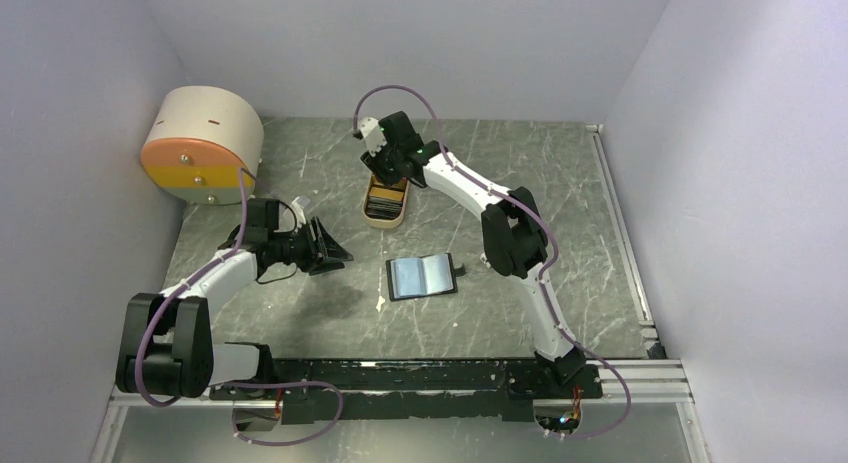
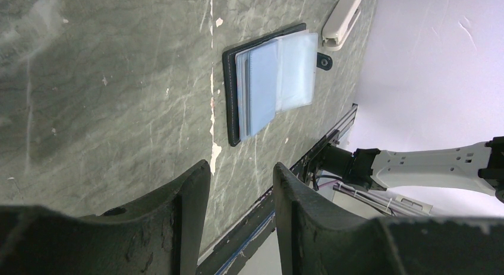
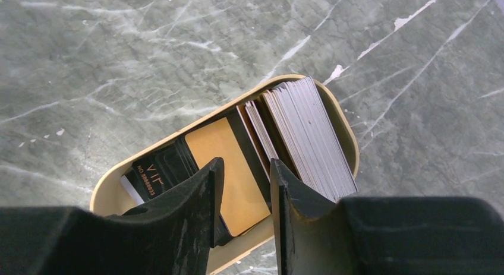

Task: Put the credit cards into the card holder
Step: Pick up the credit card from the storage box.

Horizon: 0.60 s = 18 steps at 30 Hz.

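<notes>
Right gripper [image 3: 245, 165] closest to lens, matte black fingers apart, nothing clamped. It hovers just above the beige tray [image 3: 108, 195], likely lining up to pick a card. Credit cards [image 3: 309, 138] sit in the tray: thin rigid plastic, whitish ones stacked on edge, golden-yellow and dark ones leaning flatter. Tray is a smooth rounded oblong. Left gripper [image 2: 241, 168] has its fingers apart and empty, held low over the marbled grey table [image 1: 300, 313], probably waiting to steady the card holder [image 1: 422, 276]. The holder lies spread flat, glossy blue-grey pockets up, near the tray but apart from it.
</notes>
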Tool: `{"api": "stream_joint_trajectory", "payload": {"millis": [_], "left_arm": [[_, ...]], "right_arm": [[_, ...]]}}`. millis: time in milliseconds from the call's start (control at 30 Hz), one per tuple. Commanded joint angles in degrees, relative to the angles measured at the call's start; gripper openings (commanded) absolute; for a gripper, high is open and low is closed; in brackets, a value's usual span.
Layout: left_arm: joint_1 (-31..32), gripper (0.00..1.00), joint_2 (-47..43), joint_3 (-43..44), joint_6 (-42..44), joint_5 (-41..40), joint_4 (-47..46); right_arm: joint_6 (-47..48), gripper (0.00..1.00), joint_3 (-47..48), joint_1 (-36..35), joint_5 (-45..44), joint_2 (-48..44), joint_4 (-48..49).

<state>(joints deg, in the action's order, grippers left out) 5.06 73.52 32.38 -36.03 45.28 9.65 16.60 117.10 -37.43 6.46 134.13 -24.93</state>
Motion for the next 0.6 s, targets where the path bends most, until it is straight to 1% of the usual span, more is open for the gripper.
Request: {"api": "stream_joint_trajectory", "payload": {"millis": [0,233,567], "left_arm": [[-0.49,0.49,0.48,-0.3,-0.19,1.52,-1.22],[-0.49,0.49,0.4,-0.39,-0.27,1.48,-1.3],[-0.49,0.49,0.66,-0.39,-0.25,1.61,-1.42]], "right_arm": [[-0.65,0.37,1.7,-0.19,3.19,1.52,0.24],[-0.91,0.36,3.61,-0.19,3.1,3.56,-0.7],[0.1,0.36,3.31,-0.19,0.89,3.77,0.15]]}}
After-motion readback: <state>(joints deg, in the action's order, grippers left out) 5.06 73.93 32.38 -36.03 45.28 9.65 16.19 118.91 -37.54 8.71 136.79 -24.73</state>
